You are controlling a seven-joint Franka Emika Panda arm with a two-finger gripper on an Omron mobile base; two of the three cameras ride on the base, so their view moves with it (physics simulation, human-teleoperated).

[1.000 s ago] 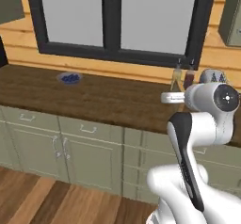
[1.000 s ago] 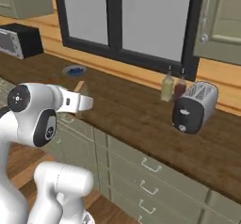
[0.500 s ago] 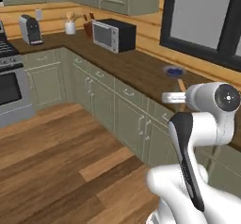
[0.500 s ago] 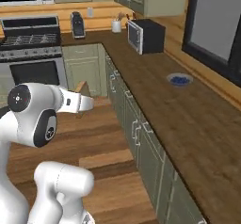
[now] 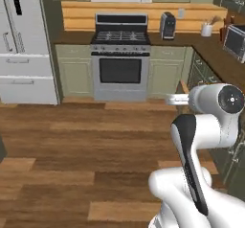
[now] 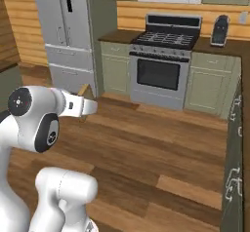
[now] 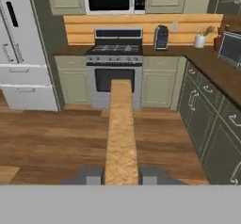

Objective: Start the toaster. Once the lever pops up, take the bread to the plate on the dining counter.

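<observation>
Tan bread slice [image 7: 121, 133] with brown crust: porous, crumbly, matt. Warm brown plank floor [image 5: 72, 141]: wood grain, faint sheen. Silvery steel range [image 5: 121, 59]: brushed metal, glossy dark oven glass. Pale grey double-door fridge [image 5: 26, 45]: smooth, satin. Dark brown worktop [image 7: 212, 70]: wood grain, matt. Olive cabinet fronts [image 7: 202, 119]: painted, smooth.

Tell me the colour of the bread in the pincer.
Light tan bread with darker brown crust edges, best in the hand view.
</observation>
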